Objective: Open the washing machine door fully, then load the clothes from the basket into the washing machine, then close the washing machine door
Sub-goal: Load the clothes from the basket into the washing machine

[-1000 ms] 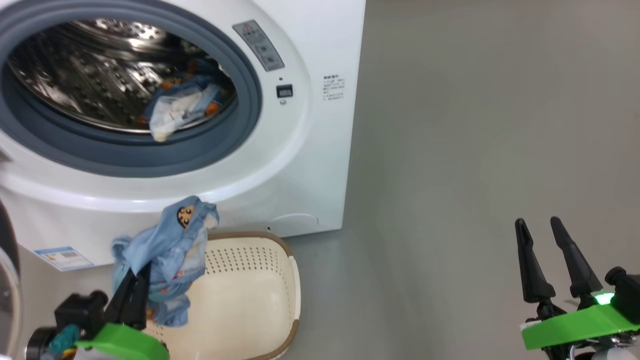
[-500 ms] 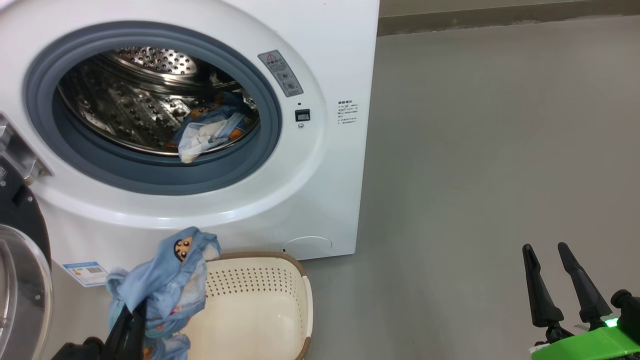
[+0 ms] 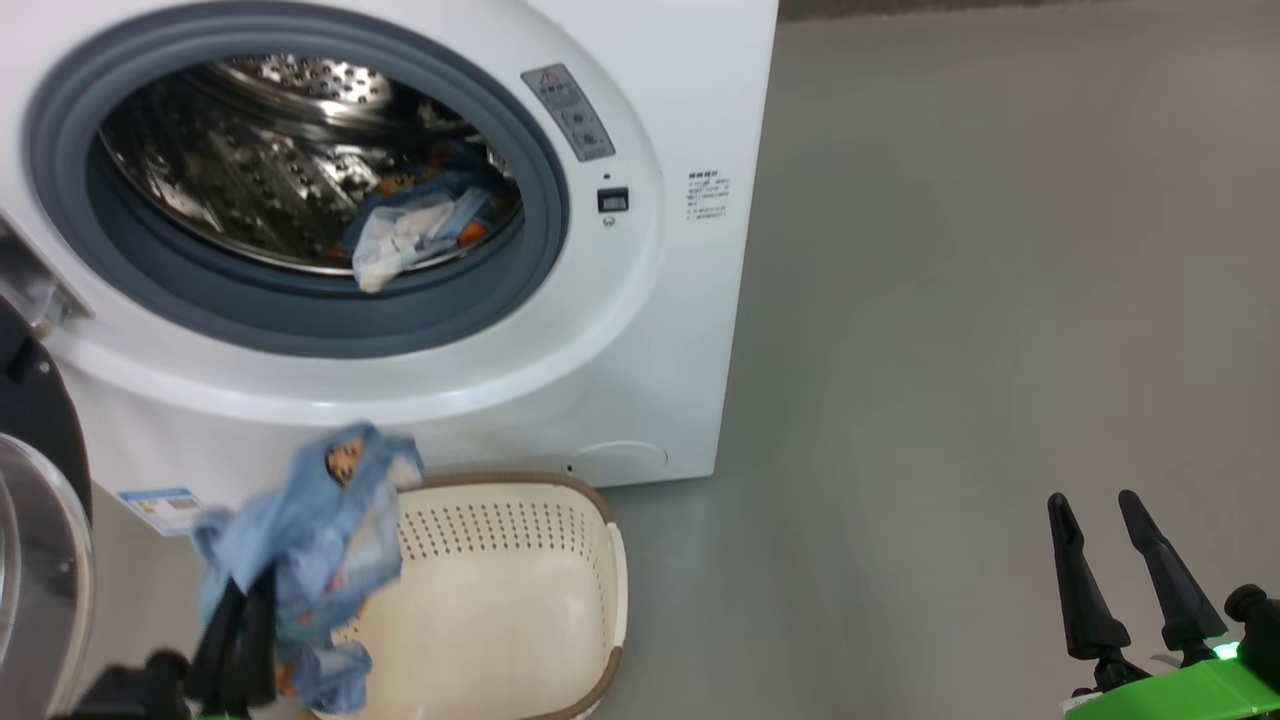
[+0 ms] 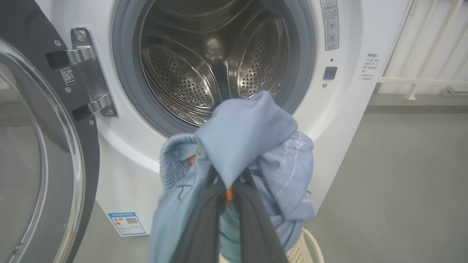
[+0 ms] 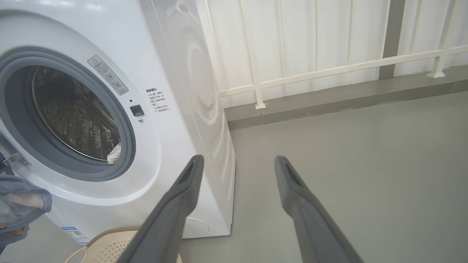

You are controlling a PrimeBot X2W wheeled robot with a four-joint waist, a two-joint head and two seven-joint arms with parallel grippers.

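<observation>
floor (image 3: 950, 300): grey, smooth | railing (image 5: 256, 86): white, on grey ledge (image 5: 329, 100) | wall (image 5: 310, 29): white, ribbed, behind railing

Grey floor (image 3: 950, 300) carries washing machine (image 3: 650, 330) (basket (image 3: 520, 610) just beside).

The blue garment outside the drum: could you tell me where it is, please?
The blue garment hangs pinched in the left gripper at the head view's lower left, over the basket's left side, below the washing machine's mouth.
</observation>
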